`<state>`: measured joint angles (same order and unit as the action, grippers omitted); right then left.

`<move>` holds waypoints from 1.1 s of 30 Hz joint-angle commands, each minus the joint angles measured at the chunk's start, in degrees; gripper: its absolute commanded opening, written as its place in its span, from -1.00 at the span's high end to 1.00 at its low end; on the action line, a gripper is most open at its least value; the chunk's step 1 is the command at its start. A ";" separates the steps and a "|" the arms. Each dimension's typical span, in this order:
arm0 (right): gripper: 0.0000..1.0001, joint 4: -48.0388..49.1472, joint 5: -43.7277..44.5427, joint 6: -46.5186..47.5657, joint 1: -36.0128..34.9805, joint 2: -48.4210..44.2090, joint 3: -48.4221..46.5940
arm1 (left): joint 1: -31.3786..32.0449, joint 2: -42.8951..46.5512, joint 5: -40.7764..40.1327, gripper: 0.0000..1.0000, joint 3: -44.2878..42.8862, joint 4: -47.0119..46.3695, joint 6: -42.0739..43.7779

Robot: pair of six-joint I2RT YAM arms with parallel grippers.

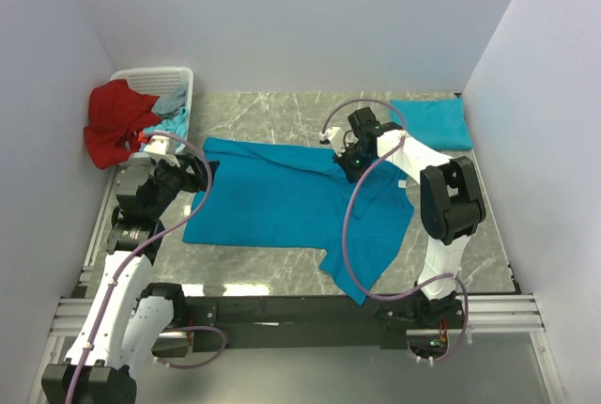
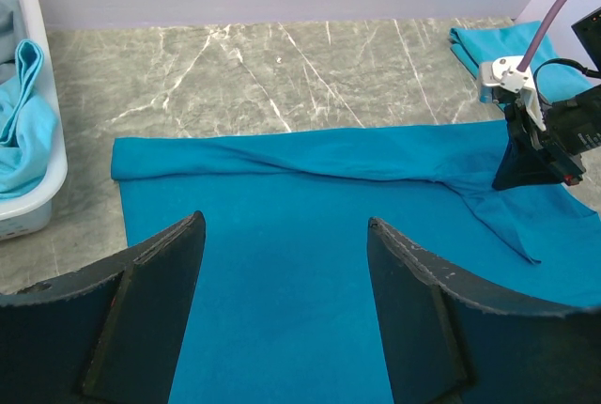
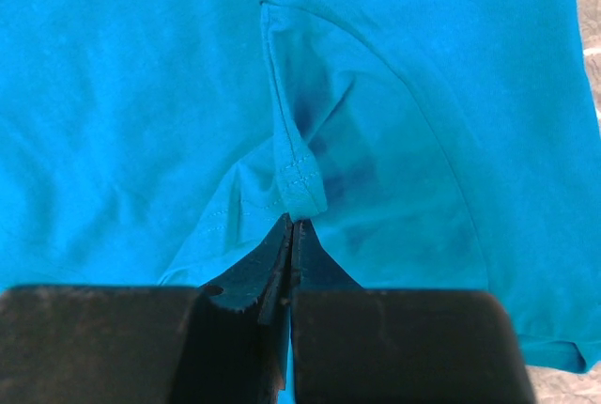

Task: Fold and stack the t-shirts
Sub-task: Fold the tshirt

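A teal-blue t-shirt (image 1: 282, 202) lies spread across the middle of the table, its far edge folded over toward me in a long band (image 2: 310, 155). My right gripper (image 1: 349, 164) is at the shirt's far right part, shut on a stitched hem of the cloth (image 3: 302, 183) pinched at its tips (image 3: 293, 223). My left gripper (image 2: 286, 221) hovers open over the shirt's left half with only flat cloth showing between its fingers (image 2: 169, 263). A second t-shirt (image 1: 432, 122), folded into a flat rectangle, rests at the back right corner.
A white basket (image 1: 160, 78) stands at the back left with a red cloth (image 1: 117, 122) draped over its side and light blue cloth (image 2: 23, 113) inside. Walls close in the table on the left, back and right. The right arm's cable (image 1: 352, 225) loops above the shirt.
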<state>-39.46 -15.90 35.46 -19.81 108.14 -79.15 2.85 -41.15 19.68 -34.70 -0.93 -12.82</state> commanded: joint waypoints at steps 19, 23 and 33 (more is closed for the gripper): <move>1.00 -1.93 4.12 -1.27 1.53 2.17 -1.35 | 0.14 -0.25 1.41 -0.50 -1.07 -0.65 0.51; 1.00 -1.67 1.59 -1.10 1.45 1.29 -1.18 | 0.14 -0.34 1.50 -0.50 -1.16 -0.65 0.43; 0.97 -0.35 -4.66 -0.48 0.04 -2.93 -0.12 | 0.14 -0.78 1.76 -0.50 -1.16 -0.65 0.51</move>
<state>-40.25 -17.87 34.59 -18.98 108.55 -79.18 2.85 -41.78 19.86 -34.70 -0.93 -12.82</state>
